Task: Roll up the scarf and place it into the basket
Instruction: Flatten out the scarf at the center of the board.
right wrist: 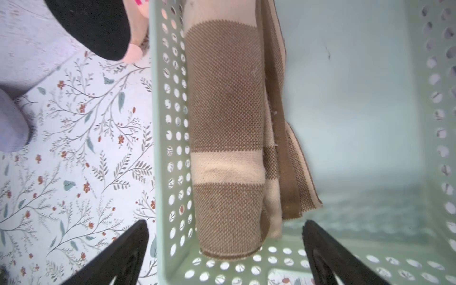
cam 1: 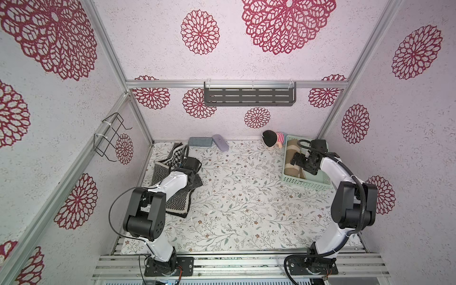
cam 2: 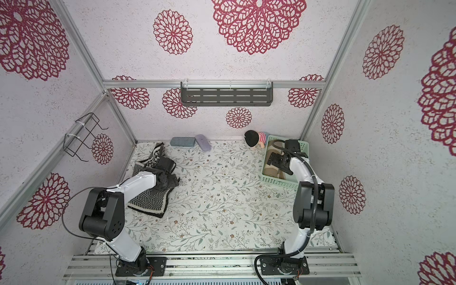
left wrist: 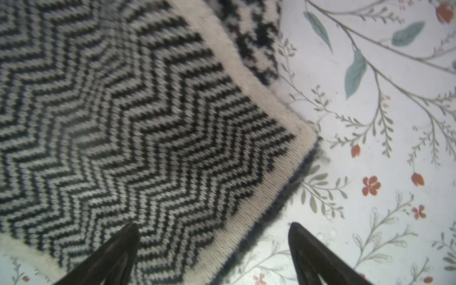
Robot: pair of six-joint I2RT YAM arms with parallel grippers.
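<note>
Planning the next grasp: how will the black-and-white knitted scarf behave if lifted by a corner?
Probably floppy: the black-and-white scarf lies in soft, overlapping folds, so it should drape, not hold shape. Its fuzzy knit likely grips rather than slips. Flat as it lies, it seems unlikely to roll.

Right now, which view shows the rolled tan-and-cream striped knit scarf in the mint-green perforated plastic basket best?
The right wrist view: the scarf shows large, lying along one basket wall, with the open right gripper above. Both top views show it small, partly behind that gripper. The left wrist view misses it.
</note>
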